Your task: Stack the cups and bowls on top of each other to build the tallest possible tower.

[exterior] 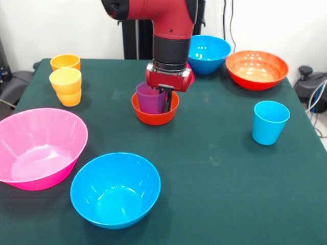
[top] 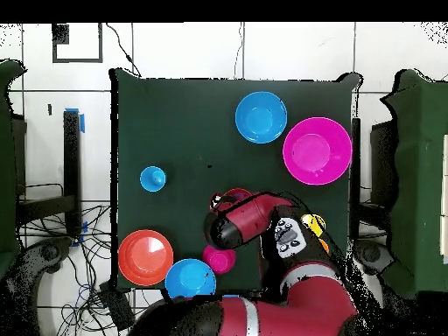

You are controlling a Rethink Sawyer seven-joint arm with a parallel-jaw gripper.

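A purple cup (exterior: 149, 97) stands inside a small orange-red bowl (exterior: 155, 117) at mid table. My gripper (exterior: 166, 98) comes down from above and is shut on the cup's right wall. A small magenta bowl (top: 219, 259) lies just behind the gripper. A yellow-orange cup (exterior: 65, 81) stands at the left, with an orange cup (exterior: 65, 62) behind it. A light blue cup (exterior: 271, 122) stands at the right. In the overhead view the arm hides the gripper and the purple cup.
A large pink bowl (exterior: 38, 148) and a blue bowl (exterior: 115, 189) sit at the front left. A second blue bowl (exterior: 207, 53) and a wide orange bowl (exterior: 257, 69) sit at the back right. The green table (exterior: 214, 168) ends close behind them.
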